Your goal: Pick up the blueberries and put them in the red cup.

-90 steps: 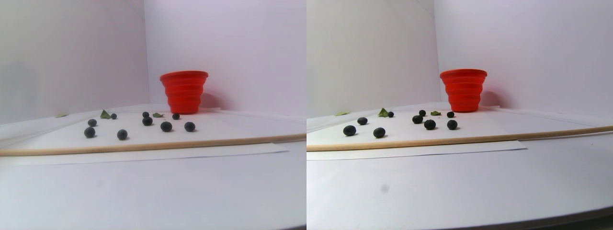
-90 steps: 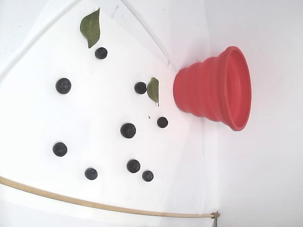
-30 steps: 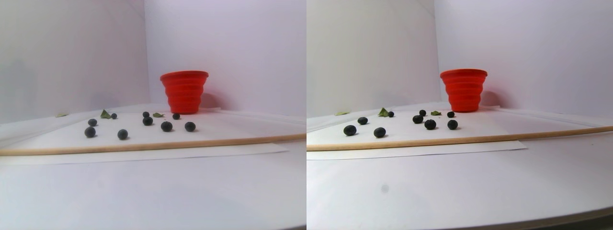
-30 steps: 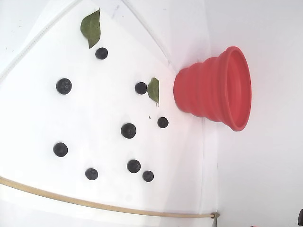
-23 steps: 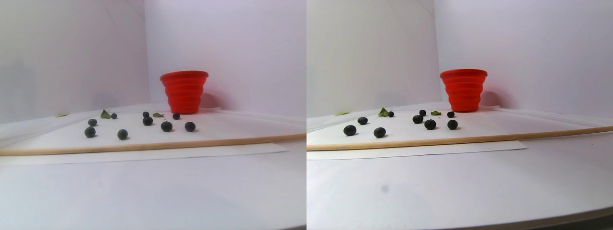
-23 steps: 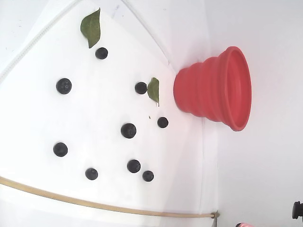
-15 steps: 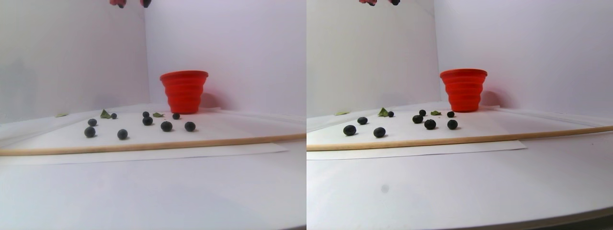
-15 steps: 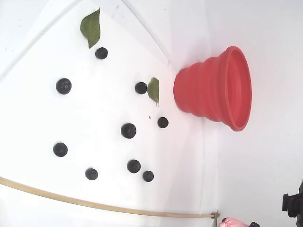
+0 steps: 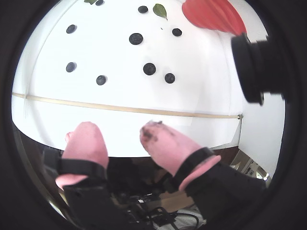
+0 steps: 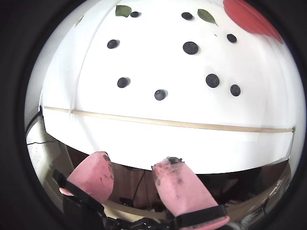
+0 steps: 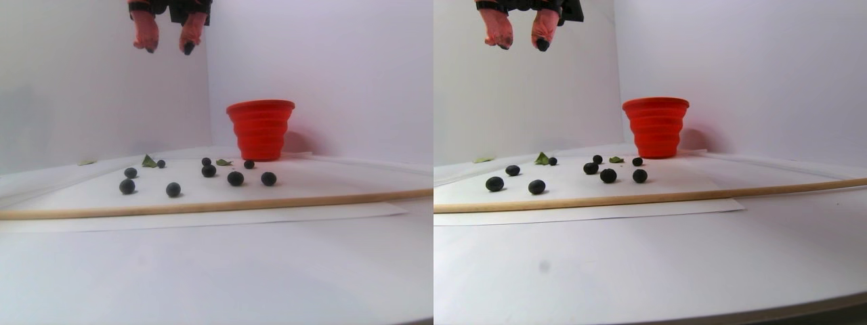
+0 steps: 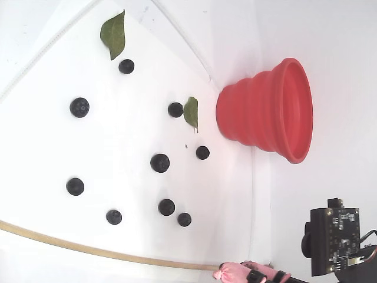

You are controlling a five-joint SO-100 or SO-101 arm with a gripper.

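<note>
the gripper (image 11: 167,49) hangs high above the white sheet (image 11: 305,177), its pink fingers (image 9: 86,143) apart and holding nothing. the blueberries (image 12: 159,163) lie scattered below, well apart from it, near the red cup (image 12: 268,112).

A small tabletop test enclosure is indicated, of the hobby or lab bench kind. Plain white walls (image 11: 318,61) meeting in a corner are seen in the stereo pair view, with a white sheet (image 12: 135,177) laid as the floor and bounded by a thin wooden rod (image 11: 217,204). A bare circuit board (image 12: 336,240) is seen in the fixed view. Loose cables (image 9: 158,213) and a wooden table edge (image 10: 139,208) are seen below the sheet in the wrist views.
</note>
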